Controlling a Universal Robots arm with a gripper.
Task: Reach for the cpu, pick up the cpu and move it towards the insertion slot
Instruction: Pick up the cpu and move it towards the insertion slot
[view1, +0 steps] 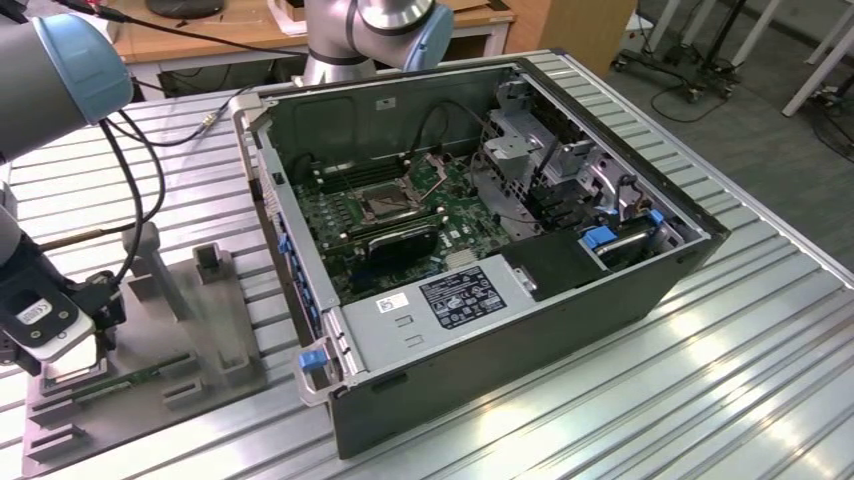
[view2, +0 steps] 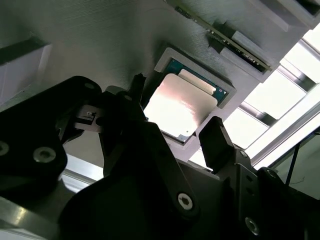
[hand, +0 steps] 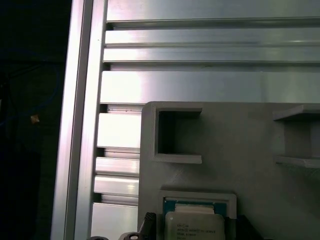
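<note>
**One cpu (view2: 182, 107) seated in its tray (hand: 240, 150) recess, bracketed by spread fingers (view2: 215, 137)**

One cpu, one grey tray, one memory stick and one computer case are counted on the slatted aluminium table (view1: 694, 400). The cpu is seen in both wrist views, laid flat in a square framed recess of the tray with its pale metal top upward. One gripper (view2: 175, 110) is held just above it. In the second wrist view its two black fingers are parted wider than the chip, one to either side, and nothing is gripped between them. Whether a tip touches the chip's edge cannot be told. One green memory stick (view1: 127, 383) is held in the same tray, near the gripper in the exterior view. The tray is set at the exterior view's left, beside the computer case (view1: 534, 340). Within the case one green motherboard (view1: 400, 230) is contained. On it one insertion slot (view1: 380, 205), silver-framed with a dark centre, is found well apart from the cpu.
</note>
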